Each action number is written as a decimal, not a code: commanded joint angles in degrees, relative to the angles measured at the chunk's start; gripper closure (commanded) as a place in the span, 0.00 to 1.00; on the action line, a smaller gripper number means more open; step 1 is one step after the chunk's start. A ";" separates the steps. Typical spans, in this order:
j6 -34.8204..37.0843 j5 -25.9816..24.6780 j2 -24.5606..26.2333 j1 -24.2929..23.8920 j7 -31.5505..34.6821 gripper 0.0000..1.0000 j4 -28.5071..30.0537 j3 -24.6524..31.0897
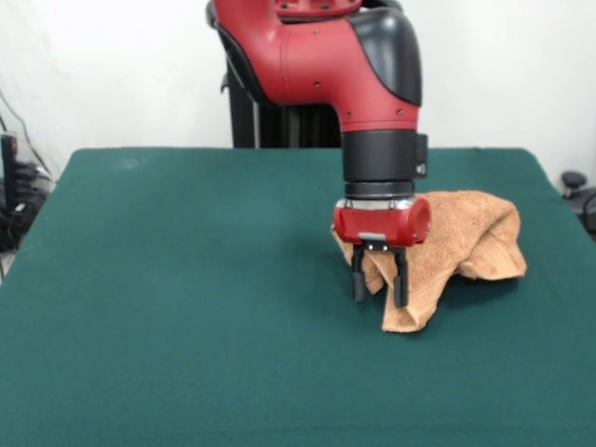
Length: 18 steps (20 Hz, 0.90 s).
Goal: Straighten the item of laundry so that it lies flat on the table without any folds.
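Observation:
The orange-tan towel lies crumpled in a heap on the right half of the green table, with a folded flap pointing toward the front edge. My gripper points down at a slant over the towel's left end. Its two black fingers stand apart, and a raised fold of the towel sits between them. The fingertips hang just above the table surface. The arm hides part of the towel's back left edge. No white loop tag shows.
The robot's pedestal stands behind the table's far edge. Dark cables and equipment sit off the table's left side, and a dark object sits off its right side.

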 commanded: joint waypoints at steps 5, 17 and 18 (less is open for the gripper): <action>11.59 1.41 -2.63 1.94 9.67 0.00 5.02 7.03; 12.23 0.23 -1.44 0.60 9.65 0.00 5.34 9.97; 12.03 0.33 -1.20 0.77 9.60 0.00 5.18 9.83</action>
